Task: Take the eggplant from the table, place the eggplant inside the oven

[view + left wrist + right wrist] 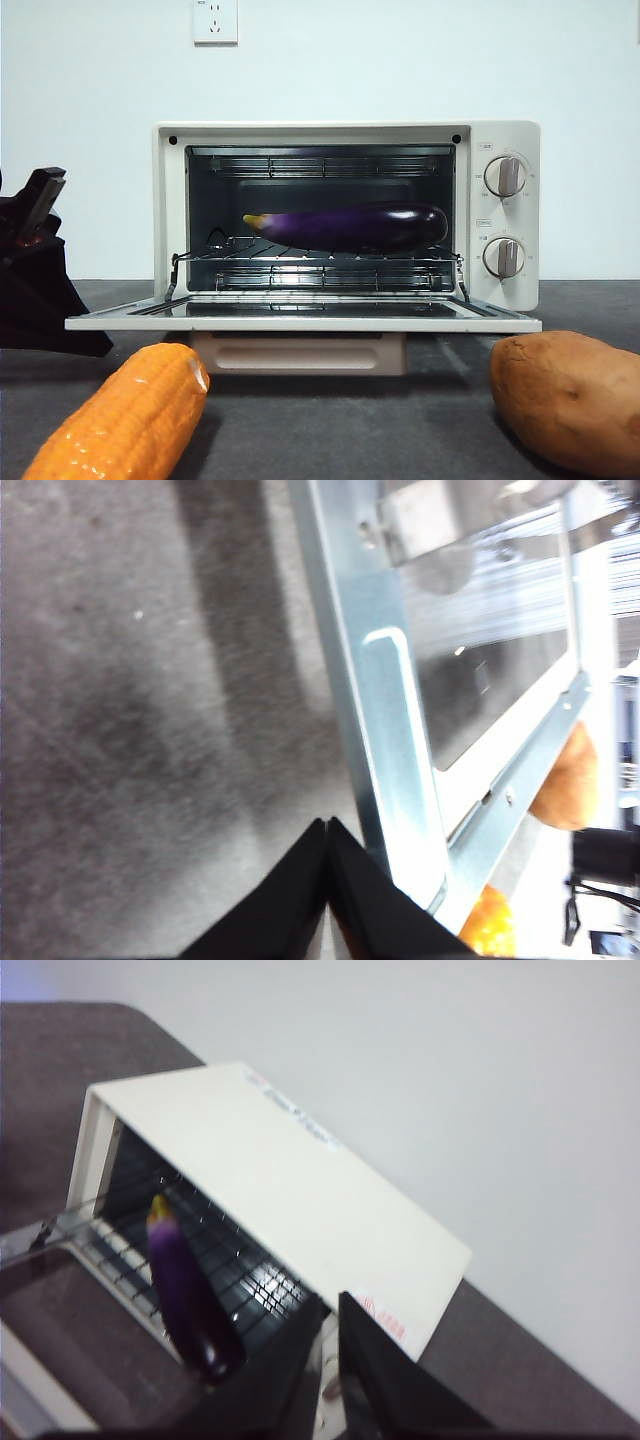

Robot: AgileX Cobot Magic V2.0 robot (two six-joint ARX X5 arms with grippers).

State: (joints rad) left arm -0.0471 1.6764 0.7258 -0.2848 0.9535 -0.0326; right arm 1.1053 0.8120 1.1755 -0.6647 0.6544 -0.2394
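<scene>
The glossy purple eggplant [350,226] lies on the wire rack [320,262] inside the cream-white oven [510,135], its yellowish stem tip pointing left. The glass door [300,322] hangs fully open and flat. From above, the right wrist view shows the eggplant [190,1305] on the rack, with my right gripper [330,1300] shut, empty and raised over the oven [280,1175]. My left gripper [328,822] is shut and empty, low over the table [130,730] beside the door's edge [400,730]. That arm is the dark shape [35,260] at the front view's left.
An orange corn cob [125,415] lies on the table [350,420] at the front left. A brown sweet potato [570,400] sits at the front right. Both lie below the open door's front edge. A white wall stands behind the oven.
</scene>
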